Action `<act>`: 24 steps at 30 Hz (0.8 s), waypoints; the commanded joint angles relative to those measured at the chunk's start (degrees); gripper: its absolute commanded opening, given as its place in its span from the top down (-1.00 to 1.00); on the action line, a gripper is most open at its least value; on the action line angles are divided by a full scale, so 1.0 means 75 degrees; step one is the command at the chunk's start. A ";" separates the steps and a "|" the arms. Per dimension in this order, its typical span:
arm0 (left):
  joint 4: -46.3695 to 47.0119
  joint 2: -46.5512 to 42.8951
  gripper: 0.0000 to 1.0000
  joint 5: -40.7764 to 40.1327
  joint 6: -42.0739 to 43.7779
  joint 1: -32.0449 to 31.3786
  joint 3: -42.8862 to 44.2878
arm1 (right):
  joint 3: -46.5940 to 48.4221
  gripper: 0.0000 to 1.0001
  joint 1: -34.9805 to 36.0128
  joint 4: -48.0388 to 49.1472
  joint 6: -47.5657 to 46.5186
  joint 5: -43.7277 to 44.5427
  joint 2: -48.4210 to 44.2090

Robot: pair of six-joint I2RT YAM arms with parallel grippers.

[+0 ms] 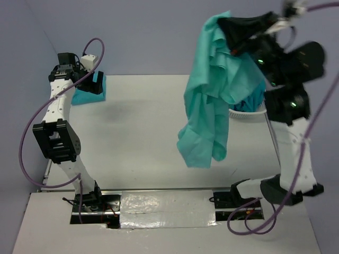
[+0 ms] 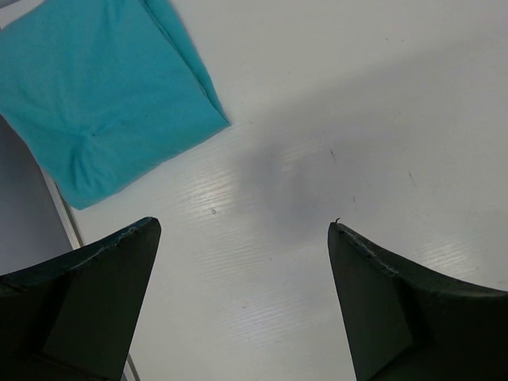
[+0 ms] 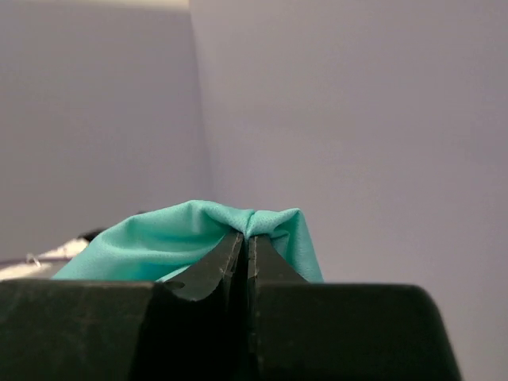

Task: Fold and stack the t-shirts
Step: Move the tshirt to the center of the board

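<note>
A green-teal t-shirt (image 1: 209,100) hangs crumpled in the air over the right half of the table, its lower hem just above the surface. My right gripper (image 1: 229,25) is raised high and shut on its top fold; in the right wrist view the cloth (image 3: 198,234) bunches over the closed fingertips. A bluer folded t-shirt (image 1: 87,95) lies at the table's far left corner, also seen as a flat folded t-shirt (image 2: 103,95) in the left wrist view. My left gripper (image 2: 242,230) hovers beside it, open and holding nothing.
A white basket (image 1: 249,112) with more teal cloth (image 1: 253,99) inside stands at the right edge, partly behind the hanging shirt and the right arm. The white table (image 1: 137,132) spreads between the arms. A silver taped strip (image 1: 167,209) runs along the near edge.
</note>
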 commanded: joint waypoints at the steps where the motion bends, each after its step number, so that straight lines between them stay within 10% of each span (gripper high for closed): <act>1: -0.0059 -0.0333 -0.99 0.0334 -0.0185 0.0024 0.0182 | -0.0549 0.86 0.0635 -0.1485 0.0140 -0.0140 0.2100; 3: 0.0046 -0.0474 -0.99 0.0323 -0.0162 0.0024 0.0029 | -0.0236 0.61 0.1256 -0.2744 -0.0117 -0.0046 0.3074; 7: -0.0024 -0.0533 -0.99 0.0147 0.0072 0.0012 -0.0171 | 0.4589 -0.29 0.1797 -0.6708 -0.0681 0.0655 0.7474; 10: -0.0188 -0.0556 -0.99 0.0065 0.0283 0.0012 -0.0206 | 0.2374 -0.94 0.1387 -0.6084 -0.0108 0.1239 0.6766; 15: -0.0270 -0.0673 -0.94 0.0357 0.0330 -0.0034 -0.0440 | -0.1139 -0.99 0.1399 -0.4794 -0.0447 0.2591 0.4619; 19: -0.0235 -0.0628 -0.50 0.0534 0.0389 -0.0664 -0.1048 | -0.3909 -0.99 0.1399 -0.3880 -0.0167 0.2509 0.2720; 20: -0.0270 -0.0546 -0.37 0.0487 0.0458 -0.0888 -0.1119 | -0.4424 -0.92 0.1387 -0.3611 -0.0061 0.2439 0.2415; 23: -0.0620 -0.0031 -0.26 0.0545 0.0669 -0.2035 -0.1144 | -0.6019 0.83 0.1410 -0.3480 0.0501 0.2100 0.1710; 24: -0.0784 0.0133 -0.33 0.0546 0.0775 -0.2317 -0.0935 | -0.6743 0.87 0.1422 -0.3398 0.0618 0.1751 0.1523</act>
